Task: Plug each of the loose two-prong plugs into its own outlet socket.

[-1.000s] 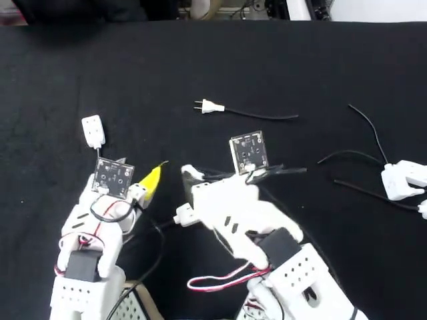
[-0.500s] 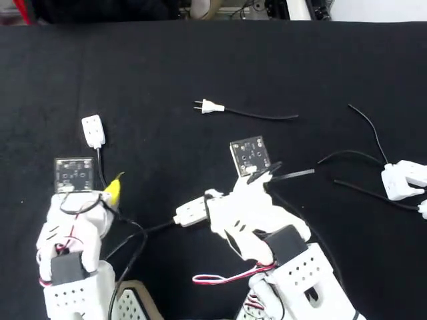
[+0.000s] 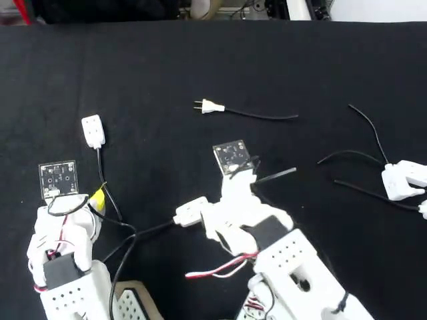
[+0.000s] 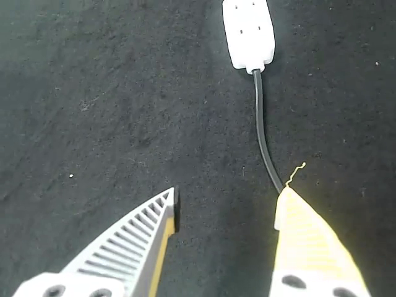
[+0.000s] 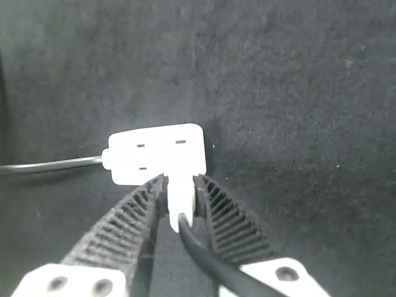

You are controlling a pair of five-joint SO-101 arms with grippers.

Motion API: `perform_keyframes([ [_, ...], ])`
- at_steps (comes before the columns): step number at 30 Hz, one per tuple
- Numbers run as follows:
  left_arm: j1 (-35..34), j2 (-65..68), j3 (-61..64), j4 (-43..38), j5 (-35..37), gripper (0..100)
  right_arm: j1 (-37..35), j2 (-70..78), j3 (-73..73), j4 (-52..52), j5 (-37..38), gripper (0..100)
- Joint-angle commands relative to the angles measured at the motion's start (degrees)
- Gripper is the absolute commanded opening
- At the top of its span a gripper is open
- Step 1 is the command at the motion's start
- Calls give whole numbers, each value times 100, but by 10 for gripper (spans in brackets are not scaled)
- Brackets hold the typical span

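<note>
Left: left gripper gaping, empty, near left outlet socket.
Centre: right gripper clamped on two-prong plug, touching middle outlet socket.
Likely failures: pushing unanchored socket away; missing slots; twisting plug in grip.

Matt black cloth — faintly rough; outlet socket of smooth white plastic; fingers — ribbed plastic.

One white plug lay loose, prongs leftward; a second plug touched the edge of a white socket; another socket lay apart.
</note>
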Motion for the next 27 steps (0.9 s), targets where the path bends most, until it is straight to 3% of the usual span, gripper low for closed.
perform_keyframes([
  [1,-66,-53,13,44,-220,259,-70,312,-110,-290,62,12],
  [7,-66,-53,145,53,-519,259,-53,453,-207,-633,123,12],
  [18,-22,-53,233,26,-519,259,290,637,-1807,800,255,12],
  [27,-57,-53,251,0,-519,259,1002,3310,-3530,853,747,12],
])
